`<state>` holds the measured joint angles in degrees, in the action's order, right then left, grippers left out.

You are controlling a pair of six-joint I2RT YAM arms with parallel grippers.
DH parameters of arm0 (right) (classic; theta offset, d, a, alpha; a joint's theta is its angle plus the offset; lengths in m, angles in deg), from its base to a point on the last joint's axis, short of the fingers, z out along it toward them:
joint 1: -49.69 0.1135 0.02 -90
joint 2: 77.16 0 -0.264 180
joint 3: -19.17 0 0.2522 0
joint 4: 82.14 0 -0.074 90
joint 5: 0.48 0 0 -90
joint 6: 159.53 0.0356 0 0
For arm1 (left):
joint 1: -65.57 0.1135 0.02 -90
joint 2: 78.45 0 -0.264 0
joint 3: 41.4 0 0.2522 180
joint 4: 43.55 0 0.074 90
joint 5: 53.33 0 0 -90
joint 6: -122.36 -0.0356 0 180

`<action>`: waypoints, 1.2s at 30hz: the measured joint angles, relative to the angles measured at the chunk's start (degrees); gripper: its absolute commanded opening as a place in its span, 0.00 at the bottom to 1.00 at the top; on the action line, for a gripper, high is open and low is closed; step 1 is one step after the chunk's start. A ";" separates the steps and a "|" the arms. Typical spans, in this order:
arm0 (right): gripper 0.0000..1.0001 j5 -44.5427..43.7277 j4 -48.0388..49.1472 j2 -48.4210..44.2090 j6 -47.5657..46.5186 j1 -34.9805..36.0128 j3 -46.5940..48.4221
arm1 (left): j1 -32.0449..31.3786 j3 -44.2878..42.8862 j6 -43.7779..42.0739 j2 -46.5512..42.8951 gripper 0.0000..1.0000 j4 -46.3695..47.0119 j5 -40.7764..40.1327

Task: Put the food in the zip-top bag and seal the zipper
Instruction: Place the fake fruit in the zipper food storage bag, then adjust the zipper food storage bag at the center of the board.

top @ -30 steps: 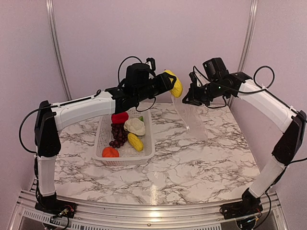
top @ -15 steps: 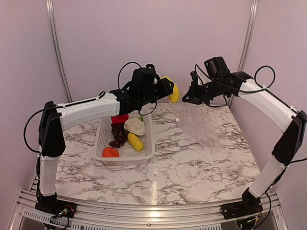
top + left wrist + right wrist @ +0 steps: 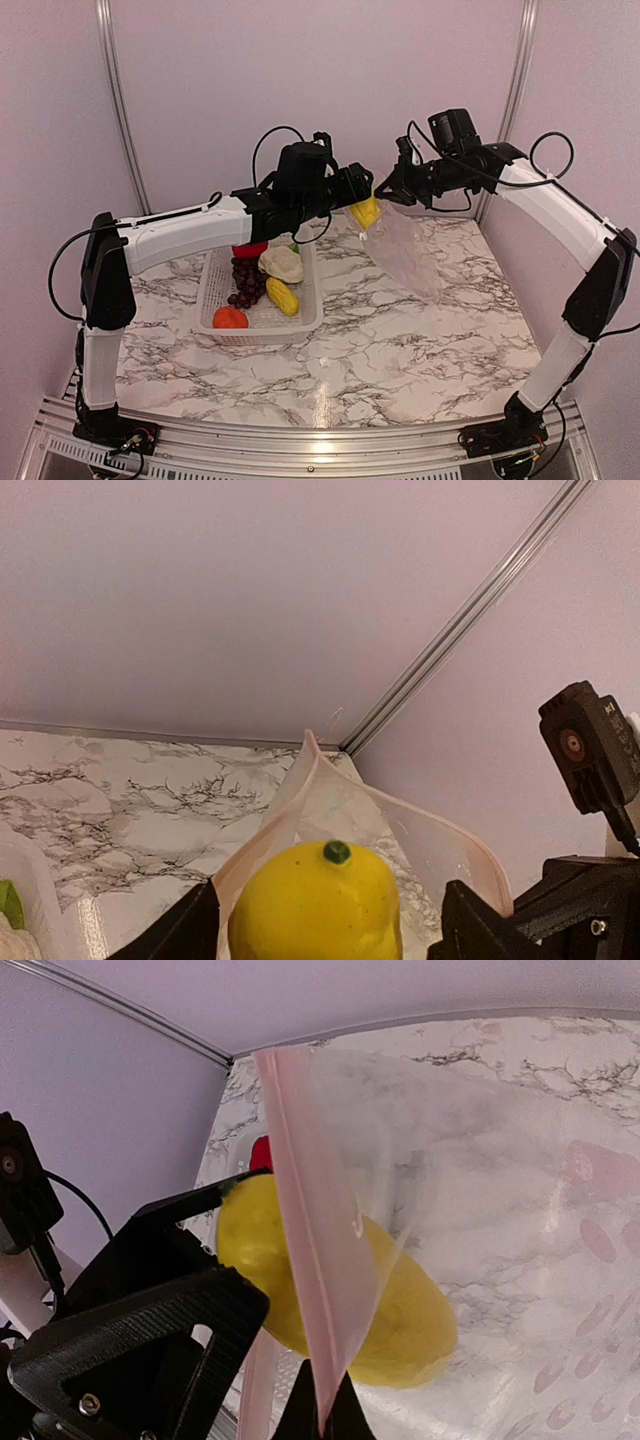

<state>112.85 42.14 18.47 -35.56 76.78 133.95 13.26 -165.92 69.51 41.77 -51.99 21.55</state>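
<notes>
Yellow food, released by the left claw, is at the mouth of the bag pinched by the right claw; other food is left in the basket, zipper unsealed.

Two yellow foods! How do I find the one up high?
Look above the far side of the marble table. There the left gripper releases the yellow piece at the mouth of the clear bag. The other yellow piece lies in the white basket; only this one is in the air.
</notes>
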 measured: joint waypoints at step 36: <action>0.00 -14.32 -11.58 7.98 -15.85 -8.31 -5.57 | 2.03 14.49 -9.94 -20.06 0.84 -28.17 1.64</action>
<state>98.53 30.56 26.45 -51.40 68.47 128.37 15.29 -151.43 59.56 21.71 -80.16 23.19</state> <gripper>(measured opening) 0.003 0.859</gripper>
